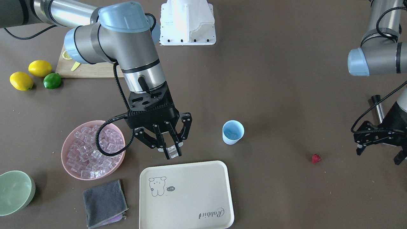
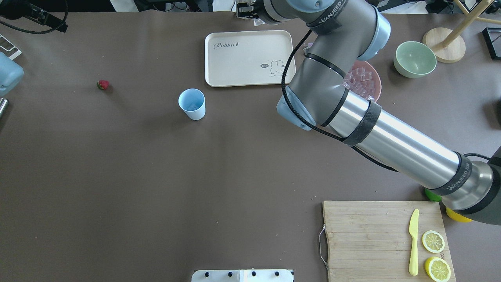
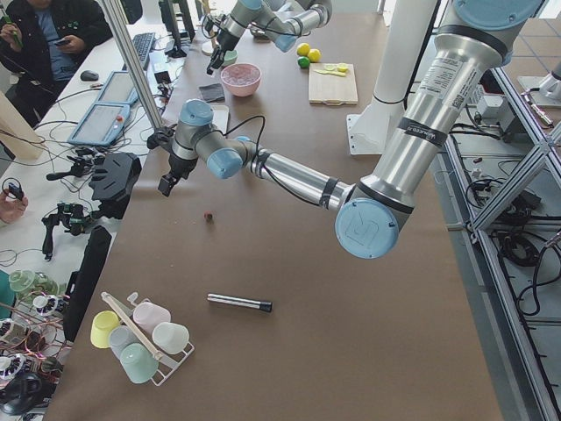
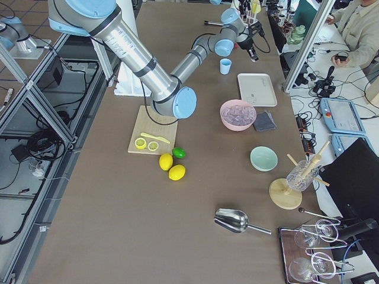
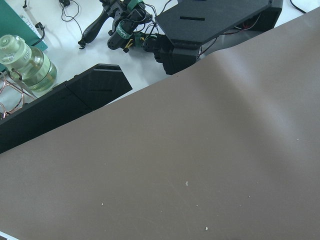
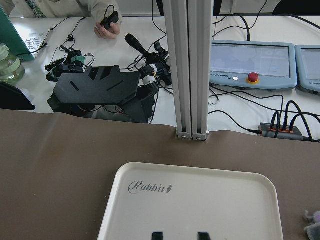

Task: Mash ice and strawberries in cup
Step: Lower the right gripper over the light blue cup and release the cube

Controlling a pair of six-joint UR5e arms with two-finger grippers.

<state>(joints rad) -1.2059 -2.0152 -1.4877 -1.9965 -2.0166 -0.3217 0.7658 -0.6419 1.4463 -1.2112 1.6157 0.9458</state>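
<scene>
My right gripper (image 1: 172,152) hangs between the pink bowl (image 1: 65,149) and the cup (image 1: 233,132), just above the tray's far edge, shut on one clear ice cube (image 1: 173,152). The bowl holds a pile of ice (image 1: 92,149). The pale-blue cup (image 2: 192,103) stands upright on the table, and something glassy shows faintly at its bottom. A small red strawberry (image 1: 316,158) lies alone on the table (image 2: 103,84), close to my left gripper (image 1: 379,153). That gripper is open and empty.
A cream tray (image 1: 186,194) lies in front of the right gripper. A grey cloth (image 1: 104,203) and a green bowl (image 1: 14,190) sit near the pink bowl. Lemons (image 1: 40,68), a lime (image 1: 52,80) and a cutting board (image 2: 383,235) lie by the robot. A metal rod (image 1: 377,108) lies beside the left arm.
</scene>
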